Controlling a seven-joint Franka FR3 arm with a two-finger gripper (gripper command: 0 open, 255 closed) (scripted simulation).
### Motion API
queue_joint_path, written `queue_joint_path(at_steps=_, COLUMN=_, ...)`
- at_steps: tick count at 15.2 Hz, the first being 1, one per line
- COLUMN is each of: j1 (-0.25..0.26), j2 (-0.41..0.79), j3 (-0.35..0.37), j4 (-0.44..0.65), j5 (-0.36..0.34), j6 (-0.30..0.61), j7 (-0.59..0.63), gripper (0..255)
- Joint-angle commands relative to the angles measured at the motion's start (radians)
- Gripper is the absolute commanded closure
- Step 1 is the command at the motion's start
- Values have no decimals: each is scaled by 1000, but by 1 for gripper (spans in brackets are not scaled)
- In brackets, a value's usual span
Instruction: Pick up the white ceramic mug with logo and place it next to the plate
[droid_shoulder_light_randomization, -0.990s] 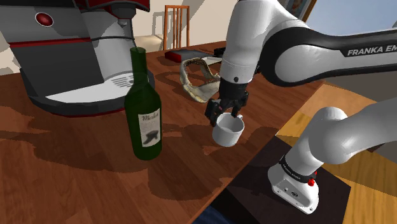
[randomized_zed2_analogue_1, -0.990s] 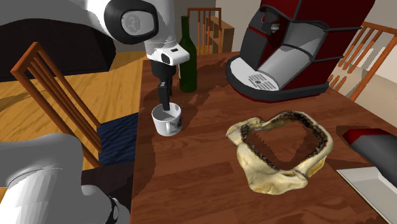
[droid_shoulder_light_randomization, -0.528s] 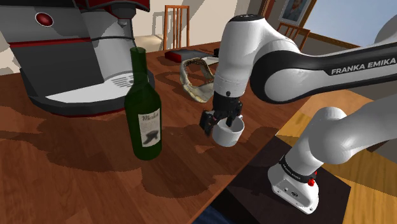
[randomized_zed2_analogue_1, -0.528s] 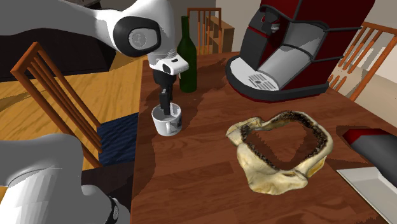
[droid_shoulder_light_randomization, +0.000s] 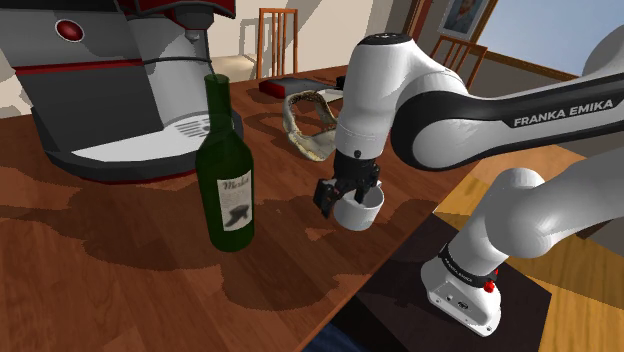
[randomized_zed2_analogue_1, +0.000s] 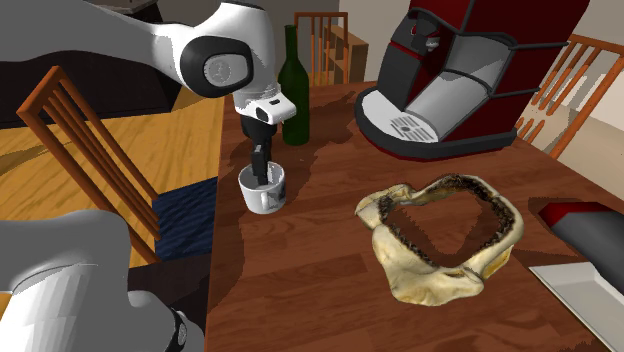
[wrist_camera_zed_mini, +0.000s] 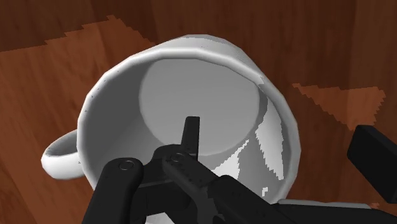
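Jaws of the gripper (wrist_camera_zed_mini: 277, 132) stand apart, astride the wall of the white mug (wrist_camera_zed_mini: 191, 76): one finger (wrist_camera_zed_mini: 190, 130) dips inside, the other hangs outside the rim, neither pressing it. Directly beneath them the mug sits upright on the wooden table (droid_shoulder_light_randomization: 120, 290), its bare bottom showing.

Bottle side: green bottle (droid_shoulder_light_randomization: 226, 190) stands upright near the mug (droid_shoulder_light_randomization: 358, 208), apart from it, with bare table (droid_shoulder_light_randomization: 290, 215) between.
Beyond mug: jawbone (droid_shoulder_light_randomization: 312, 125) lies apart, leaving a passable gap.
Far back: coffee machine (droid_shoulder_light_randomization: 110, 100) walls off the table.
Edge: table edge just beside mug, free air beyond.
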Motion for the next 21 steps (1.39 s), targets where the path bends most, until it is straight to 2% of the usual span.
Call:
queue_joint_path(at_steps=1, j1=0, j2=0, j3=0, j4=0, j5=0, j6=0, j7=0, gripper=0)
queue_joint_path(at_steps=2, j1=0, j2=0, j3=0, j4=0, j5=0, j6=0, j7=0, gripper=255)
queue_joint_path(at_steps=11, j1=0, j2=0, j3=0, j4=0, j5=0, j6=0, j7=0, gripper=255)
queue_joint_path(at_steps=21, j1=-3, j2=-38, j3=-39, j4=106, j5=-20, j6=-145, j7=-2, gripper=255)
